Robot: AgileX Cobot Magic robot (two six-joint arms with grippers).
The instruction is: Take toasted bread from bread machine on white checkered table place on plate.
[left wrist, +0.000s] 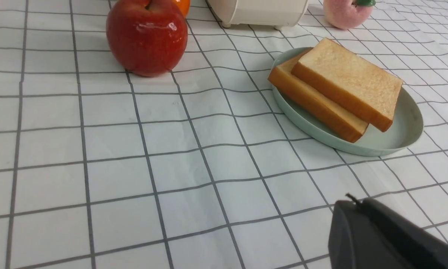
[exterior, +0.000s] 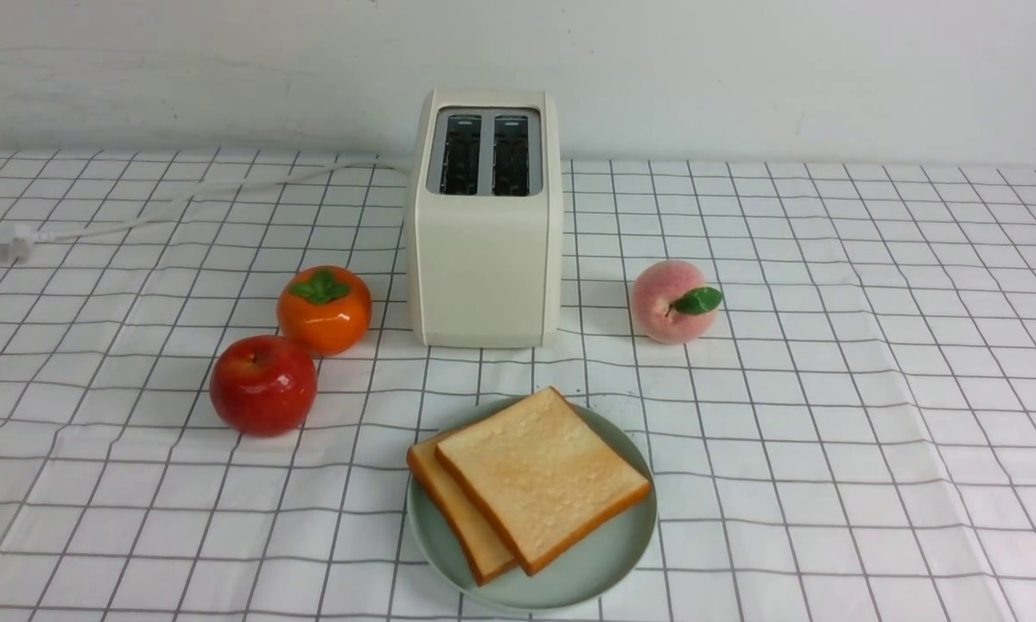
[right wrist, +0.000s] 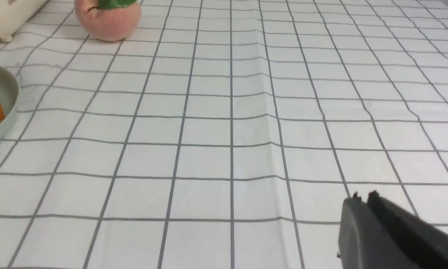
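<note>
Both sets of fingers, left (left wrist: 352, 203) & right (right wrist: 362, 198), pressed together, empty, above the white checkered table (right wrist: 224, 149)

Counter (exterior: 829, 389): white cloth, thin grey grid.
Bread machine (exterior: 483, 259): cream-white body, grey metal slot top, white cord (exterior: 181, 203).
Toasted bread (exterior: 539, 475): pale golden faces, orange-brown crusts.
Plate (exterior: 604, 557): pale mint-green.
Apple (exterior: 263, 385): glossy red.
Persimmon (exterior: 325, 309): orange, green leaf cap.
Peach (exterior: 669, 302): pink, green leaf.
Fingers (left wrist: 377, 235): dark grey.
</note>
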